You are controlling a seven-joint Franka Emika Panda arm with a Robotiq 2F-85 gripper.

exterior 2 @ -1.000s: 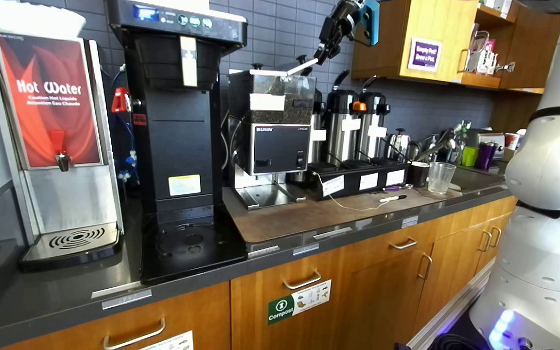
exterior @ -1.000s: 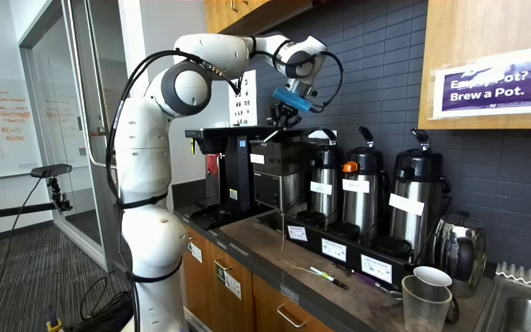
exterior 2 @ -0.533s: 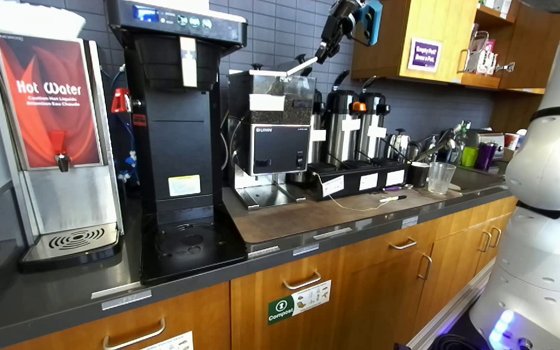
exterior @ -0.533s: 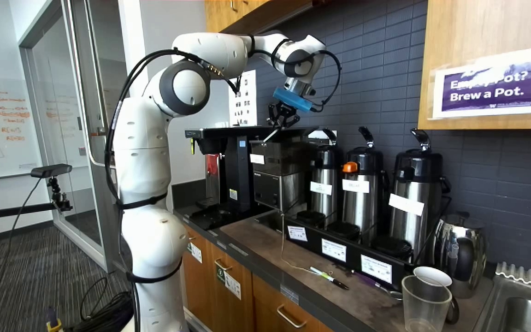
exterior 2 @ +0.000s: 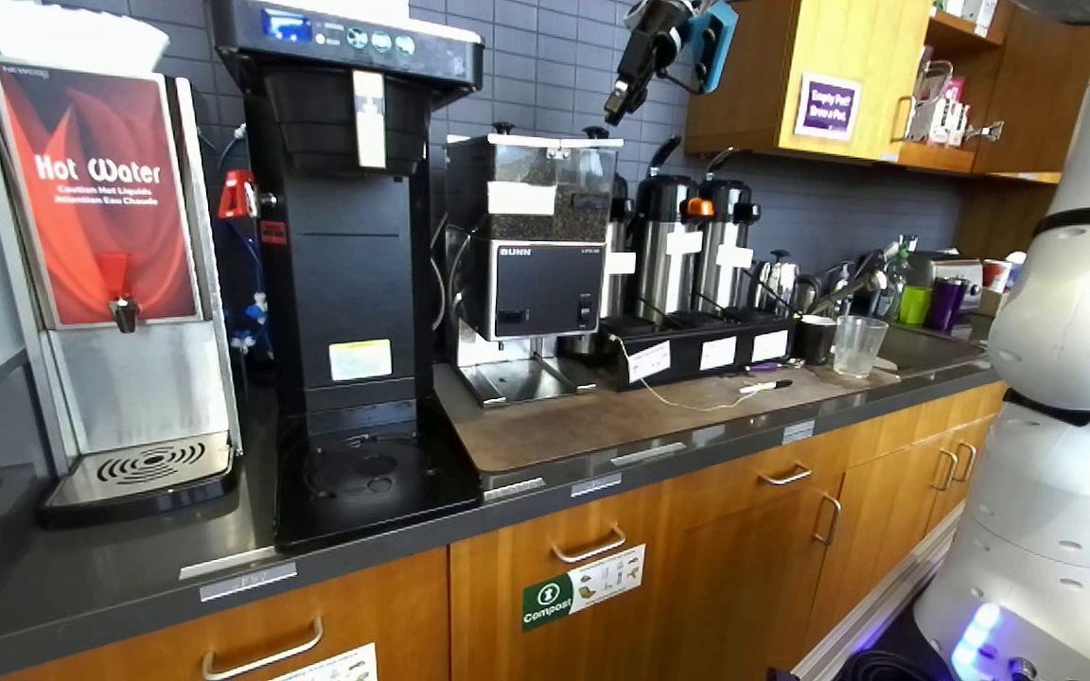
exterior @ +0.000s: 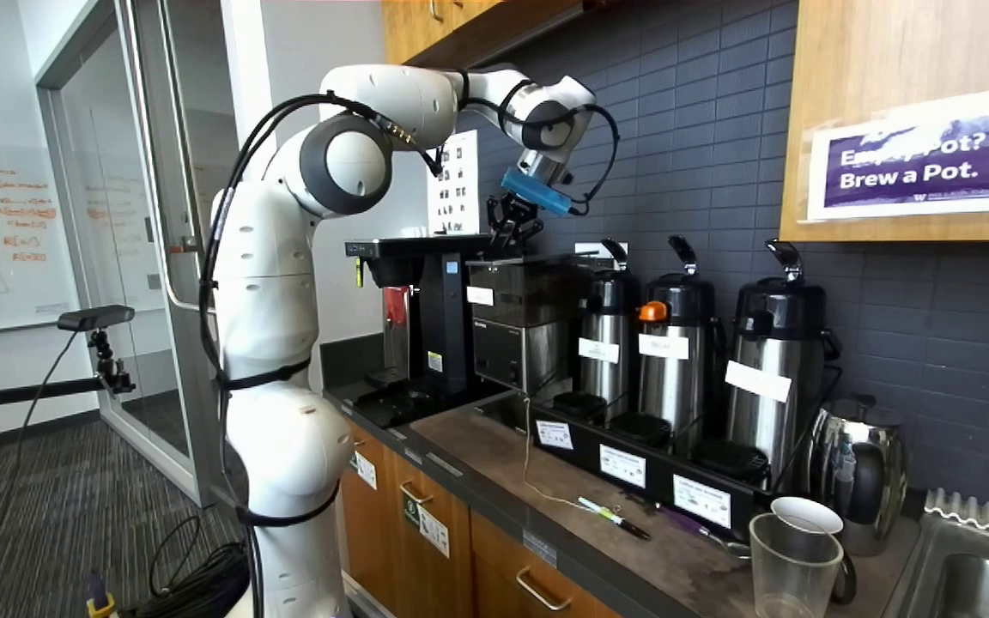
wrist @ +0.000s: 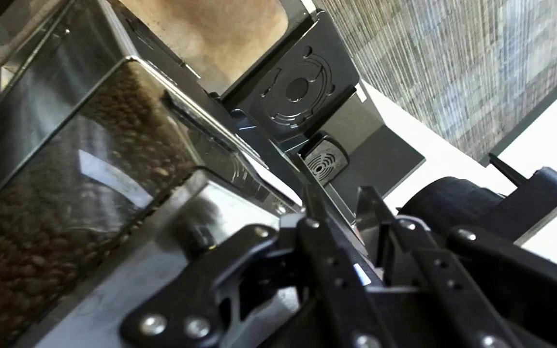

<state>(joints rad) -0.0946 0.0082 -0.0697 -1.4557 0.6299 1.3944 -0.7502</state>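
Near the top center of an exterior view, the black pincer [exterior 2: 613, 113] hangs close to the upper right corner of a coffee grinder [exterior 2: 547, 288]; the wrist view shows its fingers [wrist: 374, 217] parted. Mid-frame, the grinder stands on the table [exterior 2: 148, 553], beans [exterior 2: 526, 228] in its clear hopper [exterior 2: 590, 168], between a black brewer [exterior 2: 356, 284] and steel airpots [exterior 2: 654, 276].

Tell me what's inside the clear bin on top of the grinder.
Brown beans show inside the clear bin. In an exterior view, the white label on its front hides whatever lies directly behind it.
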